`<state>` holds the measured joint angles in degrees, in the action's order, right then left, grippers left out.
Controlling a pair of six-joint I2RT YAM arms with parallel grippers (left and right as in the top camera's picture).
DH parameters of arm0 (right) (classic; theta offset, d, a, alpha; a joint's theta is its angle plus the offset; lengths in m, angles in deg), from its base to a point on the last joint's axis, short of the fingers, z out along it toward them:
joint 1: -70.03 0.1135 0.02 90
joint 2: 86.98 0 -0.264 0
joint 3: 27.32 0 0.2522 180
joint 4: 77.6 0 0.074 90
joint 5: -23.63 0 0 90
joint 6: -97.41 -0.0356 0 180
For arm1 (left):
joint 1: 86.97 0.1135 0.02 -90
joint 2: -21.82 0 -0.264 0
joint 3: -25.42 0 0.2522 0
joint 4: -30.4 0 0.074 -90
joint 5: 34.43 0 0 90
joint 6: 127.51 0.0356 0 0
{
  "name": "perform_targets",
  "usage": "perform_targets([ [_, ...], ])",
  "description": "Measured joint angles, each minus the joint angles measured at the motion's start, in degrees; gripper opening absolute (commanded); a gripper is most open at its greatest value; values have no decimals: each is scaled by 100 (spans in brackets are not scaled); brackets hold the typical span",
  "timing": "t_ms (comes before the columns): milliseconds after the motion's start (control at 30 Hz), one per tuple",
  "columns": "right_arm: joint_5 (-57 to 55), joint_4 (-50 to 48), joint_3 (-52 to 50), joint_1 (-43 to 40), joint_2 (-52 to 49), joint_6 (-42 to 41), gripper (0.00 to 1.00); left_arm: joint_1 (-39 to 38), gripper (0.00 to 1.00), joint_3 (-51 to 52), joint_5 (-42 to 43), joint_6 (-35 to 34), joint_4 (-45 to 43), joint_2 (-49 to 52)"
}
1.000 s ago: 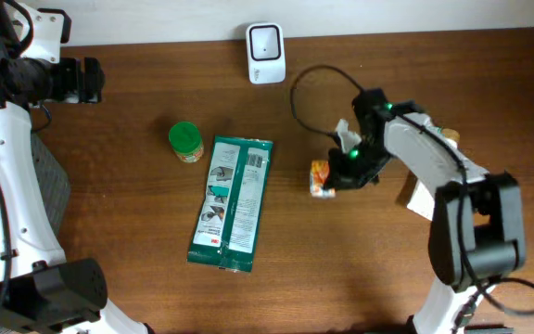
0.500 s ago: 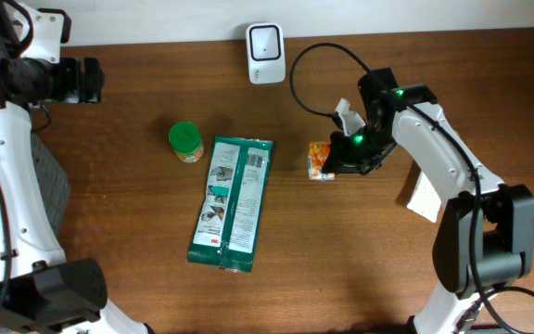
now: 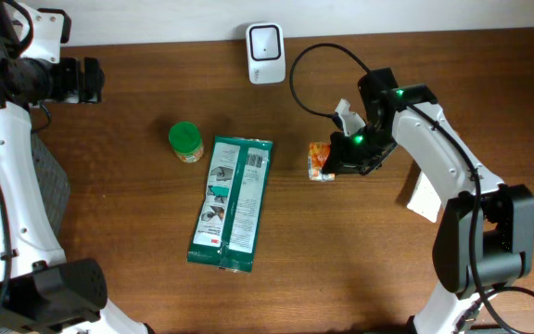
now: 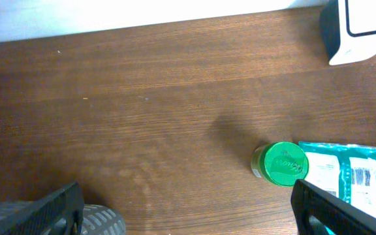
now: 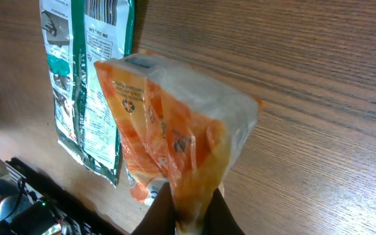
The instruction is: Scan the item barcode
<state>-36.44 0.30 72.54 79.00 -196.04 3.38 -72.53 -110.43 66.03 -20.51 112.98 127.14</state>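
Right of centre on the bench (image 3: 156,288), the right jaws are clamped on an orange snack packet (image 3: 318,160), held above the wood. In the last second it has moved farther back — toward the white scanner (image 3: 265,41) at the far edge — then paused. The barcode probably still needs presenting. The left jaws stand apart, idle, far left.

The crinkled orange-and-clear packet (image 3: 319,160) is pinched at its three o'clock end by the right gripper (image 3: 343,156). The white scanner (image 3: 265,41) stands at its eleven o'clock, well apart.
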Motion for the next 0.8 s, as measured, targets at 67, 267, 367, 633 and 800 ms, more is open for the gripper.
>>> perform_targets([
  [67, 0, 22, 0, 0, 0, 0, 4, 0, 99, 0, 0, 0, 0, 2],
  [267, 339, 59, 0, -4, 0, 424, 4, 0, 99, 0, 0, 0, -2, 0],
  [367, 1010, 63, 0, -7, 0, 909, 4, 0, 99, 0, 0, 0, -2, 0],
  [633, 3126, 177, 197, -11, 0, 1676, 4, 0, 99, 0, 0, 0, -2, 0],
  [800, 4072, 813, 946, -11, 2, 1775, 4, 0, 99, 0, -2, 0, 0, 2],
])
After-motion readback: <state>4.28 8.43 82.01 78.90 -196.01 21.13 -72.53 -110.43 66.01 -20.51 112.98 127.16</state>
